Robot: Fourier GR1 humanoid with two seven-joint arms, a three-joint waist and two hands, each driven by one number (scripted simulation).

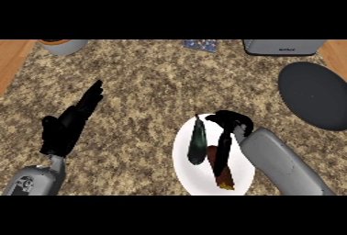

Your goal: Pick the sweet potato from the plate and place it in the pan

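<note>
Sweet potato [218,166] lies on the white plate [186,179], right hand [232,123] open over it, not yet grasping.

Open granite counter [156,87] lies between the white plate [186,176] and the dark pan [315,94], nothing standing on that stretch. Along the far edge sit a grey appliance [283,46], a patterned packet [200,44] and a grey bowl [62,45], well apart.

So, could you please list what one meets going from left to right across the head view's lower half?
Left hand → dark green vegetable on the white plate → sweet potato → right hand, reaching over the plate → black pan.
</note>
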